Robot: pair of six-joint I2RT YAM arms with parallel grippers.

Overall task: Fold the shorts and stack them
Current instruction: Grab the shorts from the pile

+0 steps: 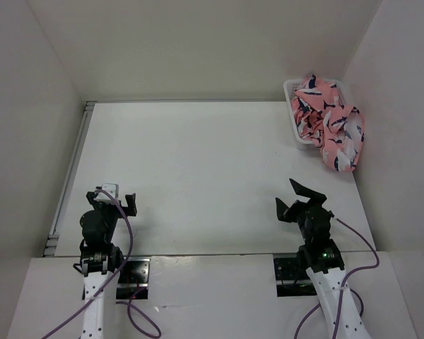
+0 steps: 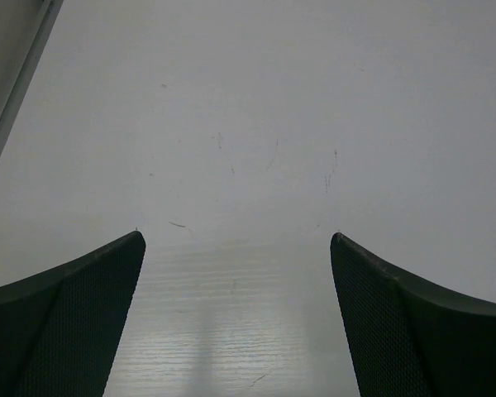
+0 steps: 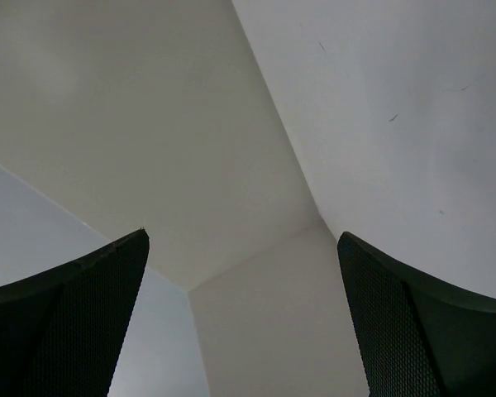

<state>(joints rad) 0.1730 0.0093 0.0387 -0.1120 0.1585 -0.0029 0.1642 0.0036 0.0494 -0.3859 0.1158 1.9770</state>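
The coral-pink shorts (image 1: 330, 120) with navy and white whale shapes lie crumpled in and spilling over a white basket (image 1: 294, 95) at the table's far right corner. My left gripper (image 1: 116, 199) is open and empty near the front left of the table; in the left wrist view (image 2: 236, 240) its jaws stand wide apart over bare table. My right gripper (image 1: 299, 198) is open and empty near the front right, well short of the shorts; the right wrist view (image 3: 241, 240) shows only walls between its jaws.
White walls enclose the table on the left, back and right. A metal rail (image 1: 69, 173) runs along the left table edge, also showing in the left wrist view (image 2: 16, 91). The white tabletop (image 1: 198, 169) spreads between the arms and the basket.
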